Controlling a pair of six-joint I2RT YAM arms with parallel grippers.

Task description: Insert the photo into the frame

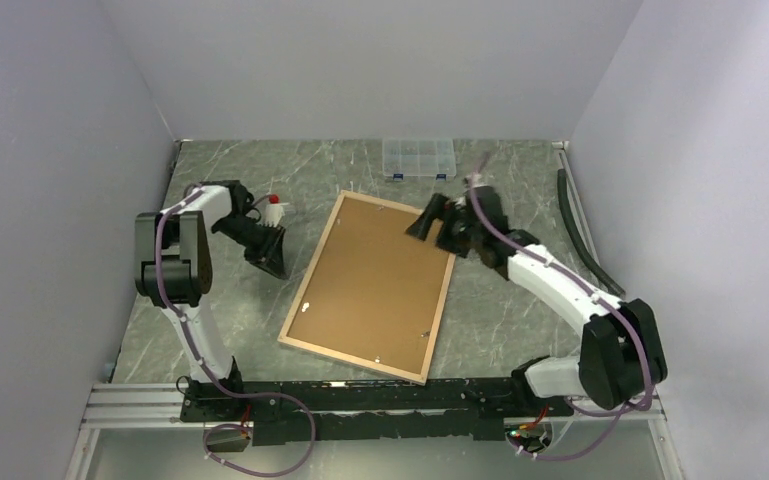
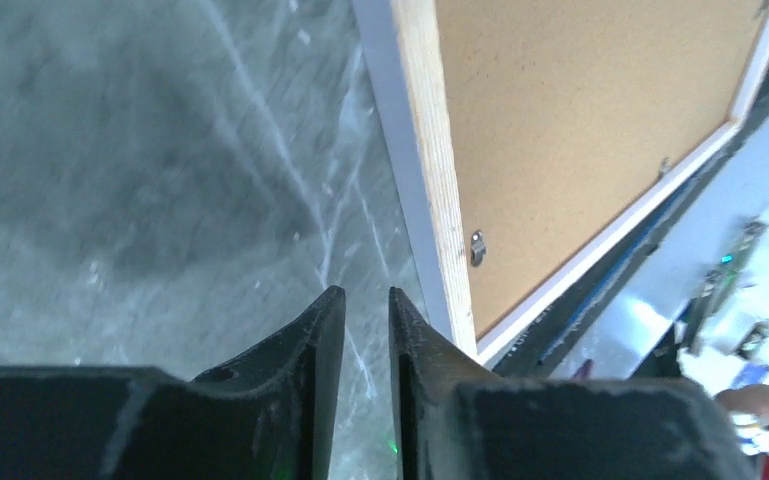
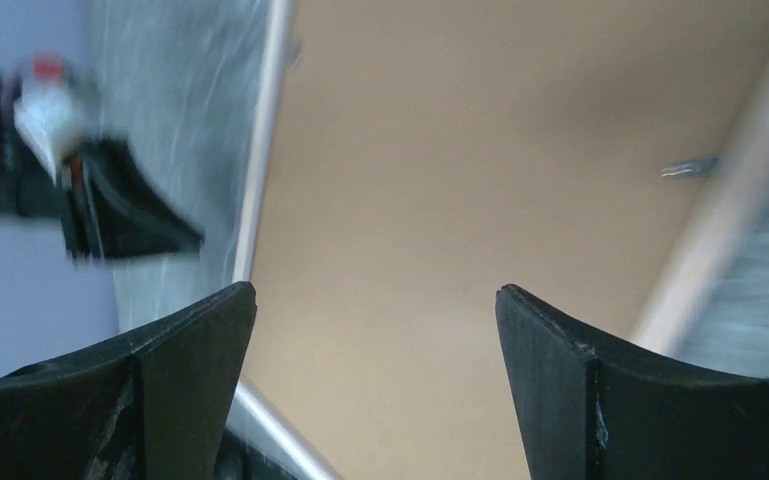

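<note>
Flat on the surface [image 1: 505, 320], back side up, at a slant w/ long edges running near-left to far-right: frame [image 1: 310, 268]. Light wood border on show; white side face visible in L wrist view. Seated inside the border and filling it: brown backing board [image 1: 372, 285]. Small metal clip [image 2: 477, 247] at board's edge, right by the wood border. Anything under the board hidden.

L gripper [image 1: 278, 266]: fingers drawn close, only a thin slit betw. them, marble visible through the slit, nothing held. Tips down toward surface, just beside frame's L long edge, on the outside. Touching that edge or not: can't tell.

R gripper [image 1: 422, 222]: spread wide, nothing betw. fingers, only board visible in the gap. Over frame's far R corner, tips toward the board. Contact w/ board: none, gripper well above it.

At far edge of surface, well apart from frame: clear compartment box [image 1: 418, 157].
</note>
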